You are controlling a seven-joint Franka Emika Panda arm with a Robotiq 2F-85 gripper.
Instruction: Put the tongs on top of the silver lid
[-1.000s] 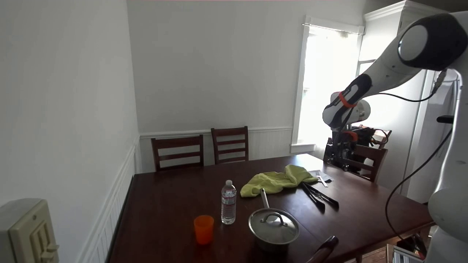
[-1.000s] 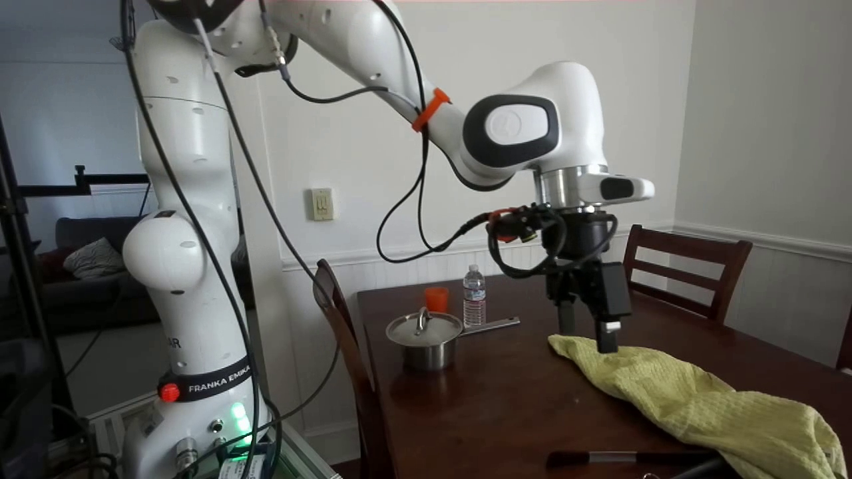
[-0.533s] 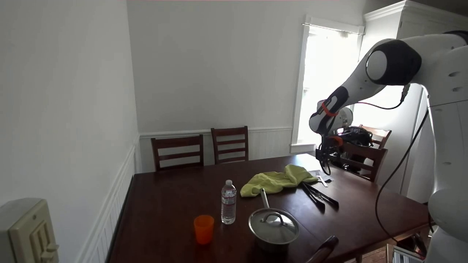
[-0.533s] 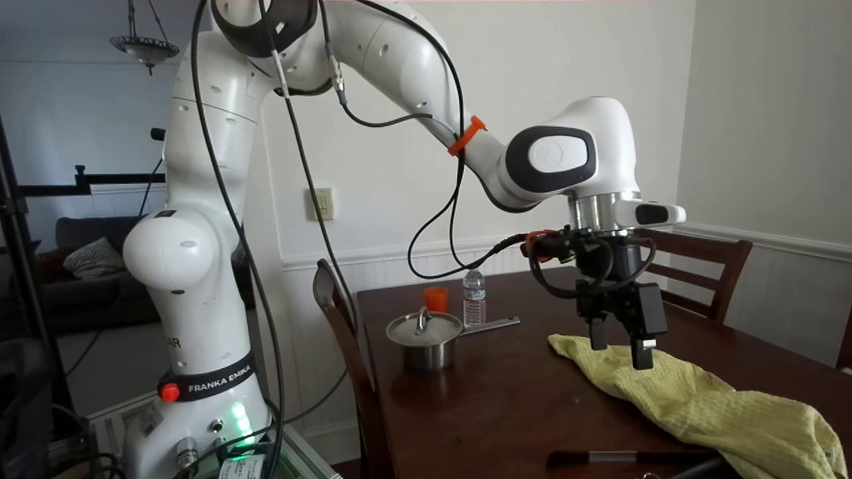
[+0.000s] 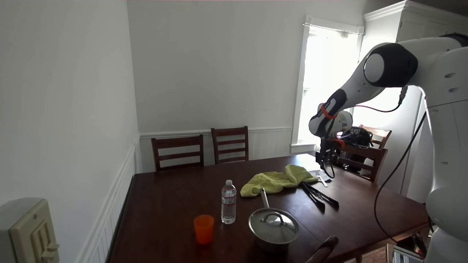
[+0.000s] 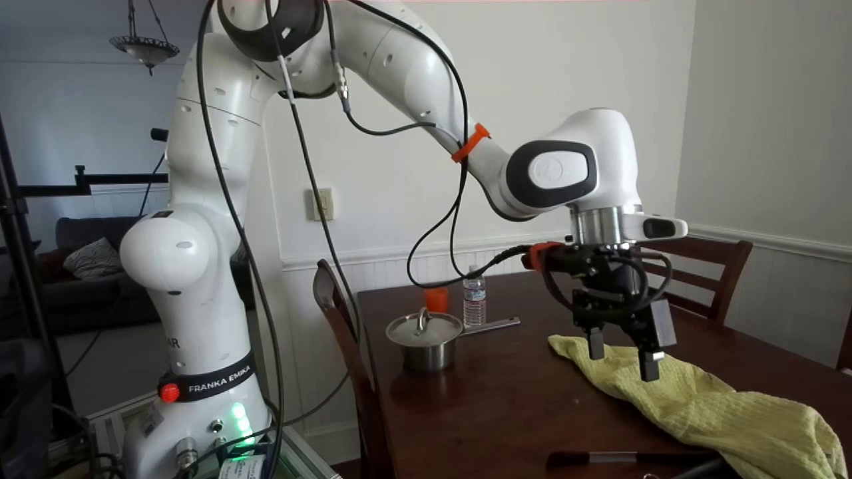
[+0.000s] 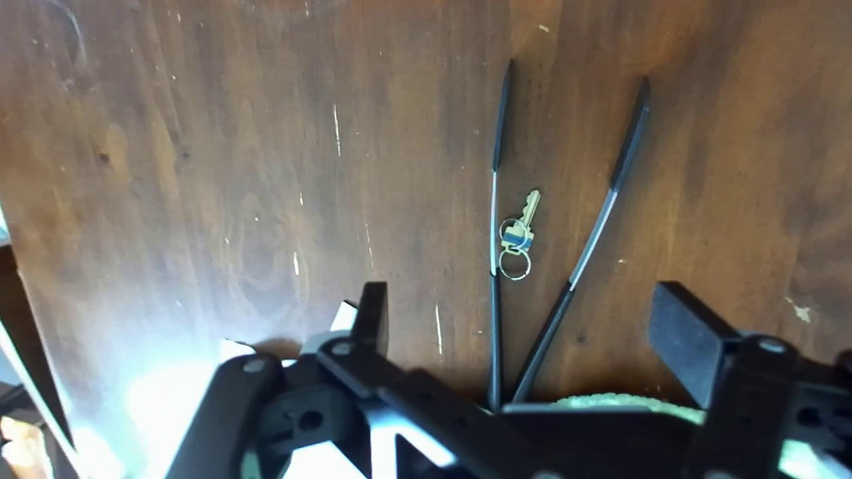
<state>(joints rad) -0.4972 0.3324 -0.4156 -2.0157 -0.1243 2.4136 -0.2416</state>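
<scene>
The tongs, black with silver middle sections, lie spread in a V on the table in the wrist view (image 7: 496, 332). They also show beside the towel in an exterior view (image 5: 312, 197) and at the bottom edge in an exterior view (image 6: 619, 458). Their joined end is hidden behind my gripper in the wrist view. My gripper (image 7: 522, 303) is open and empty, pointing down above the table, with the tongs' handles showing between its fingers. It also shows high over the towel in an exterior view (image 6: 622, 362). The silver lid (image 5: 274, 227) sits on the pot, handle up; it shows in both exterior views (image 6: 436, 330).
A key with rings (image 7: 518, 236) lies between the tongs' arms. A yellow-green towel (image 6: 719, 399) lies against the tongs. The pot (image 6: 429, 358) has a long handle. A water bottle (image 5: 228, 204) and orange cup (image 5: 203, 229) stand near it. Chairs (image 5: 229, 144) surround the table.
My arm has reached forward and down; the gripper is lower and farther right in an exterior view, with a slight tilt. It stays open. The objects on the table have not moved.
</scene>
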